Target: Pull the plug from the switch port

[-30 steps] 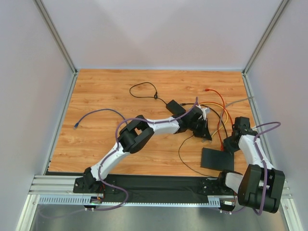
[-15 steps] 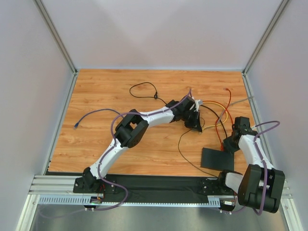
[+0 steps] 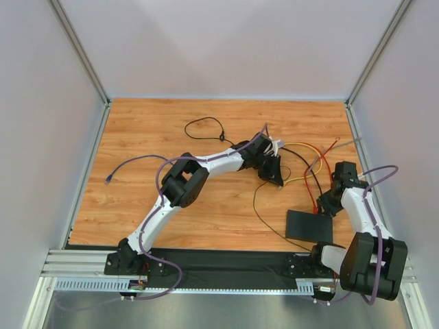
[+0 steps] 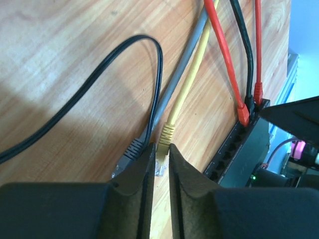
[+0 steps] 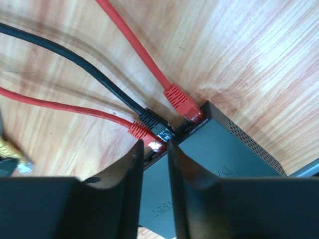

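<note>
The yellow plug [image 4: 167,133] is lying loose on the table [image 3: 151,130], right of its centre and clear of the switch [image 3: 310,226], which is sitting by the near right corner. The left gripper [image 4: 160,147] is straddling the plug's clear tip with its jaws barely parted; whether they are pinching it cannot be told. The plug is probably light and rigid, with a brittle latch on limp cable, so gripping the boot is likely safest. The right gripper [image 5: 156,142] is sitting narrowly parted at the switch's socket edge, and its grip is equally unclear.

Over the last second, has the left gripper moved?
Yes: the left gripper has pulled away from the switch, toward the far edge of the table.
</note>
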